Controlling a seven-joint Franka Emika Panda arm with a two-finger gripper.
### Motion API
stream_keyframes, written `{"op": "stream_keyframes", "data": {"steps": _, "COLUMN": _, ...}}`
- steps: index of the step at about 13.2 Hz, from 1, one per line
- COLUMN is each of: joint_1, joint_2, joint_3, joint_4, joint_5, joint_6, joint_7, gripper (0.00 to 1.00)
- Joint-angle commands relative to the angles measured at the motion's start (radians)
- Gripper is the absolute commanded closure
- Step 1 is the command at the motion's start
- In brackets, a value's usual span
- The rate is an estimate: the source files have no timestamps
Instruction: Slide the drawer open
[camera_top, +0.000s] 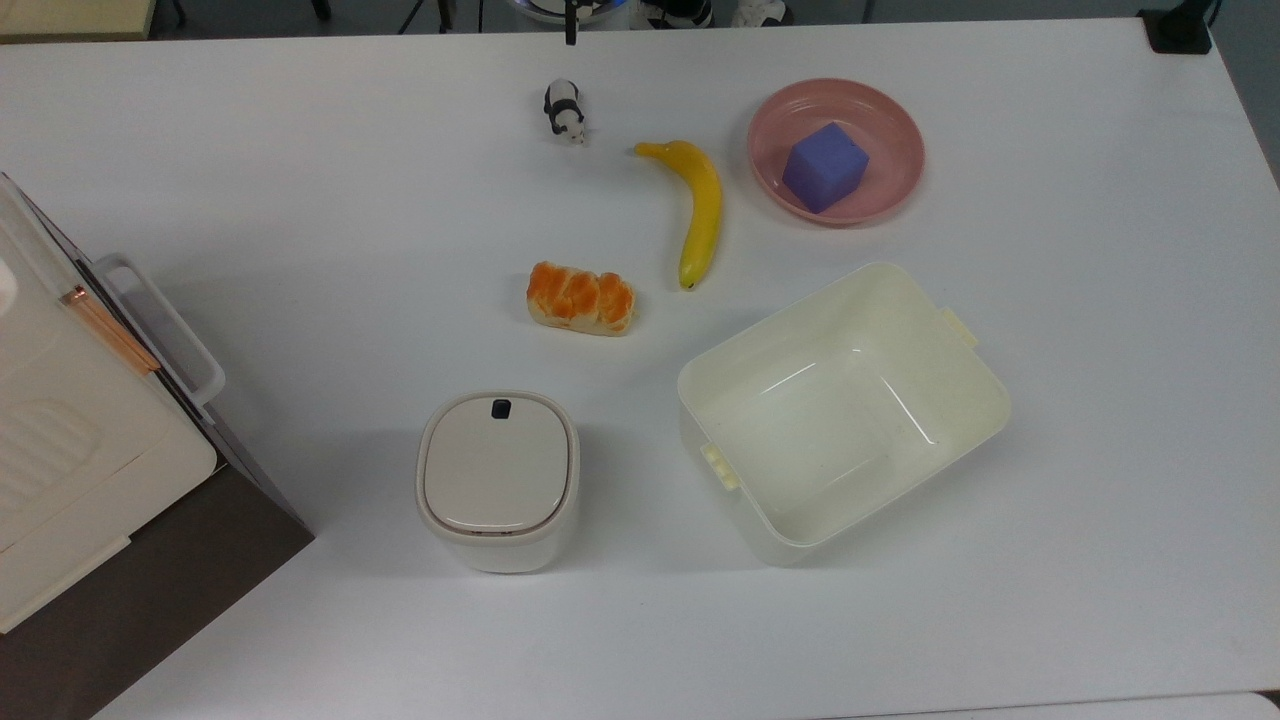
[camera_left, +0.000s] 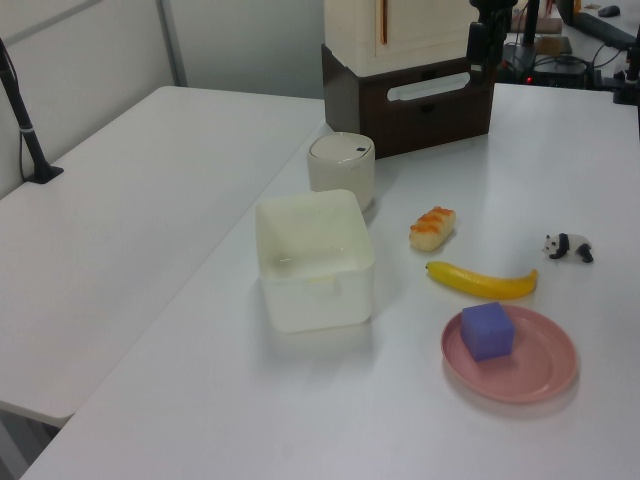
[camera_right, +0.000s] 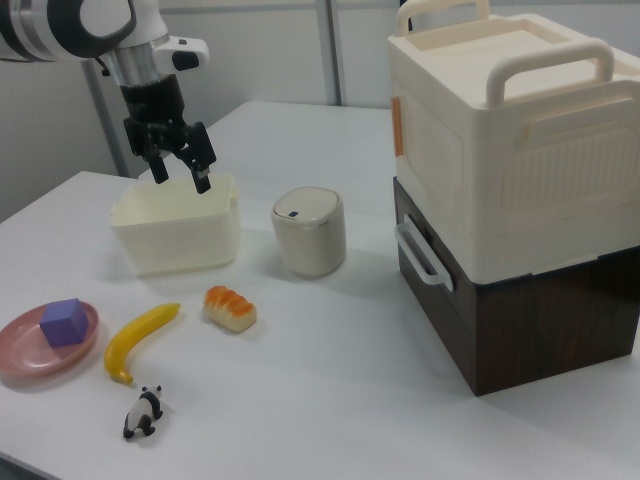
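The drawer is the dark brown front of the wooden box under the white appliance, and it sits flush with the box. Its white loop handle sticks out toward the table. The same handle shows at the top view's left and as a pale bar at the back of the left view. My gripper hangs open and empty in the air at the right view's upper left, high over the table edge near the toy panda and far from the drawer.
On the table are a lidded white bin, the cream tub, a bread loaf, a banana, a toy panda and a pink plate with a purple cube. A white appliance tops the drawer box.
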Motion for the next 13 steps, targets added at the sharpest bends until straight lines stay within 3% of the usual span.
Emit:
{"op": "stream_keyframes", "data": {"steps": 1, "joint_1": 0.004, "joint_2": -0.013, "joint_3": -0.006, "joint_4": -0.013, "joint_5": 0.014, "joint_6": -0.021, "joint_7": -0.021, "gripper": 0.00}}
{"op": "stream_keyframes", "data": {"steps": 7, "joint_1": 0.009, "joint_2": -0.014, "joint_3": -0.004, "joint_4": -0.035, "joint_5": 0.017, "joint_6": -0.014, "joint_7": -0.176, "gripper": 0.00}}
{"op": "stream_keyframes", "data": {"steps": 9, "joint_1": 0.004, "joint_2": -0.011, "joint_3": -0.006, "joint_4": -0.042, "joint_5": 0.017, "joint_6": -0.011, "joint_7": -0.264, "gripper": 0.00}}
{"op": "stream_keyframes", "data": {"steps": 11, "joint_1": -0.017, "joint_2": -0.008, "joint_3": -0.006, "joint_4": -0.056, "joint_5": 0.015, "joint_6": -0.003, "joint_7": -0.446, "gripper": 0.00}}
{"op": "stream_keyframes", "data": {"steps": 13, "joint_1": -0.043, "joint_2": 0.006, "joint_3": -0.006, "joint_4": -0.058, "joint_5": 0.014, "joint_6": 0.034, "joint_7": -0.516, "gripper": 0.00}}
